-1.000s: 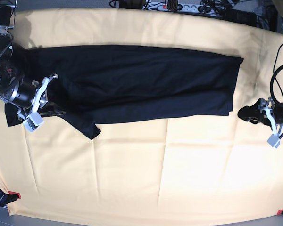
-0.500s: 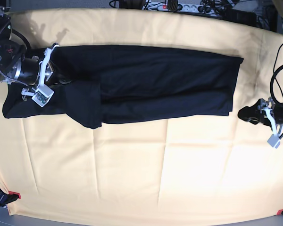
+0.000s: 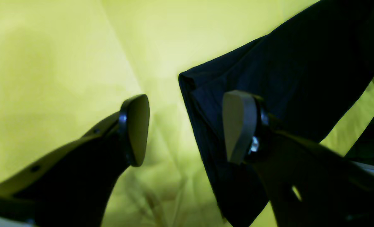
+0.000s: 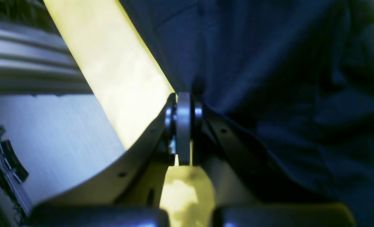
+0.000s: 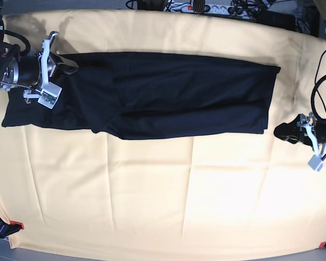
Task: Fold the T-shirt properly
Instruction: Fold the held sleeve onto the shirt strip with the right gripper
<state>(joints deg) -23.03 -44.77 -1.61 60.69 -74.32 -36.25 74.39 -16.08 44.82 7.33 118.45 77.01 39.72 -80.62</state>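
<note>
Black T-shirt (image 5: pixel 168 95) spread as one long folded band along the far edge of the table, on top of the pale yellow-cream cloth (image 5: pixel 168 201) covering the whole surface. One short end of the band cut straight, near the right side of the base view; the other end wider and less even, reaching almost to the left side of the cloth. Lower border of the band slightly uneven, with a small bulge toward the near edge about a third of the way from the left.

Right gripper (image 4: pixel 183 129) at the far left corner of the base view, pressed together on the T-shirt: in the right wrist view, both pads flat against each other with dark fabric pinched between them, the cloth pulled into tight folds rising from that spot. Bare yellow cloth beside the pinch, and past it a grey surface outside the table edge.

Left gripper (image 3: pixel 187 126) by the right edge of the cloth in the base view, just beside the straight short end of the T-shirt, not touching it. Fingers standing wide apart, nothing between them. In the left wrist view, one finger (image 3: pixel 135 129) over bare yellow cloth, the other over a corner of the black fabric.
</note>
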